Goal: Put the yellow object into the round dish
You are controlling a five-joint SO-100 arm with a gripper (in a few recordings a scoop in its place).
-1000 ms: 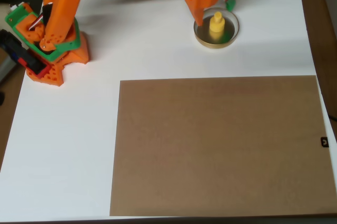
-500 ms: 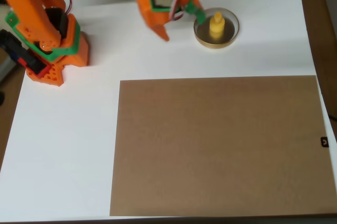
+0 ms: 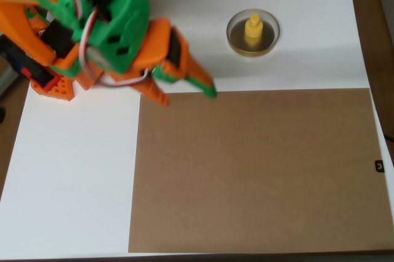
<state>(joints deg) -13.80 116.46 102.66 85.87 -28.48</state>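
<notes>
1. White surface (image 3: 74,182) fills the overhead view, with a large brown mat (image 3: 258,170) laid across its lower right part and a strip of wooden floor or edging down the right side.
2. At the top right, the round dish (image 3: 253,33) sits on bare white, well apart from the mat's upper edge. The yellow object (image 3: 253,29) stands upright inside it, near the middle of the dark bottom, knob up. By the look of it, the placing is done.
3. The orange and green arm leans in from the upper left, its base (image 3: 52,83) at the left edge. The hand (image 3: 184,93) hangs over the mat's top left corner, well apart from the dish. Its two tips, one orange and one green-ended, stand spread with a clear gap and nothing between them: it is empty and open.
4. The step in hand appears to be the retreat to rest. To do it well, the arm should travel on a path that stays away from the dish, since a brush against the rim could tip the small piece or slide the dish.
5. Keep the hand lifted off the mat while it swings; a dragging tip could catch the mat's edge and shift it.
6. No regrasp seems called for: the piece sits clear of the rim and looks stable, so leaving it alone is the safest course.
</notes>
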